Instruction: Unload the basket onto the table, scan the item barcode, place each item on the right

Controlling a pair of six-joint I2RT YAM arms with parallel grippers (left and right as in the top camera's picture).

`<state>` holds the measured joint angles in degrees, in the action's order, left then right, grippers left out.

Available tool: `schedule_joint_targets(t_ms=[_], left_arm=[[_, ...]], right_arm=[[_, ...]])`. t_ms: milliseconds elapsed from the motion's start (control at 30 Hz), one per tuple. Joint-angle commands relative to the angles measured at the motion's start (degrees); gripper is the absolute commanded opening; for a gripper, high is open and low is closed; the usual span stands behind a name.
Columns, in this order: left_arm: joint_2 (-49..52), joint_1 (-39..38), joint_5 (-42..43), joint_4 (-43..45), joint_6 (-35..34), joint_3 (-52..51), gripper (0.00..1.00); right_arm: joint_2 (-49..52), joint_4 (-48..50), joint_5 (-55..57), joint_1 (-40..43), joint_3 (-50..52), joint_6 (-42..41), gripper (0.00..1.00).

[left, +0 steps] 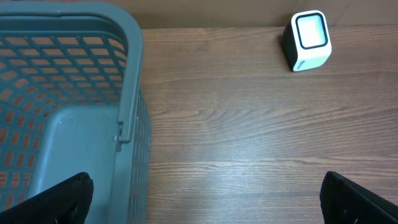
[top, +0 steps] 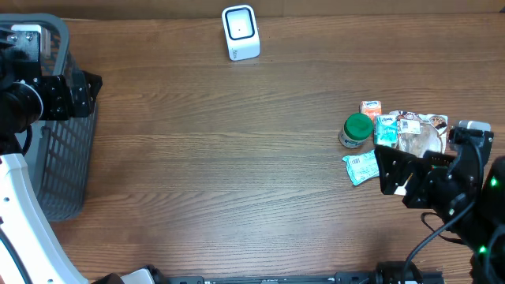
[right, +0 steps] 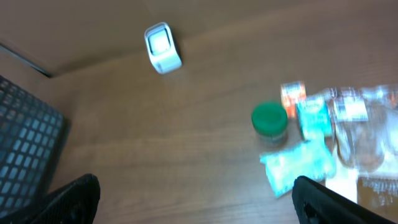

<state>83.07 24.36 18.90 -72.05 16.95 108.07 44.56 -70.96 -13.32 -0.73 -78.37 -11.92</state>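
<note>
The white barcode scanner point(top: 240, 33) point(left: 308, 40) point(right: 162, 48) stands at the table's far edge. The items lie in a cluster at the right: a green-lidded jar point(top: 357, 130) point(right: 269, 119), a small orange box point(top: 370, 107) point(right: 292, 96), two teal packets point(top: 362, 166) point(right: 298, 165) and a clear bag point(top: 418, 134) point(right: 360, 130). My right gripper point(top: 398, 175) point(right: 196, 202) hovers open high above the table near the cluster, holding nothing. Over the basket's right rim at the far left, my left gripper point(top: 85, 91) point(left: 205, 205) is open and empty.
A grey mesh basket point(top: 47, 158) point(left: 62, 93) point(right: 25, 149) stands at the table's left edge and looks empty inside. Bare wood tabletop point(top: 221, 158) stretches between the basket, the scanner and the item cluster.
</note>
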Motion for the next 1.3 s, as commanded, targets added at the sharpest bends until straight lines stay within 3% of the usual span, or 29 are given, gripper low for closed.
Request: schedule_joint_targets(t_ms=[0, 400, 500, 833, 1267], left_arm=[[0.09, -0.39, 0.59, 0.04, 1.07, -0.02, 1.00], [0.09, -0.39, 0.59, 0.04, 1.09, -0.02, 0.99], [0.09, -0.39, 0.59, 0.04, 1.07, -0.02, 1.00], [0.09, -0.39, 0.59, 0.04, 1.07, -0.02, 0.99], [0.09, -0.39, 0.59, 0.04, 1.09, -0.02, 1.00]], right_arm=[[-4.85, 5.42, 3.63, -1.60, 4.87, 0.46, 1.00], [-25.31, 48.61, 9.57, -1.88, 45.90, 0.46, 1.00], [-31.74, 55.32, 9.40, -1.88, 55.36, 0.46, 1.00], [-44.19, 57.88, 9.62, -1.88, 68.96, 0.46, 1.00], [-44.41, 60.04, 8.72, -1.88, 75.12, 0.46, 1.00]])
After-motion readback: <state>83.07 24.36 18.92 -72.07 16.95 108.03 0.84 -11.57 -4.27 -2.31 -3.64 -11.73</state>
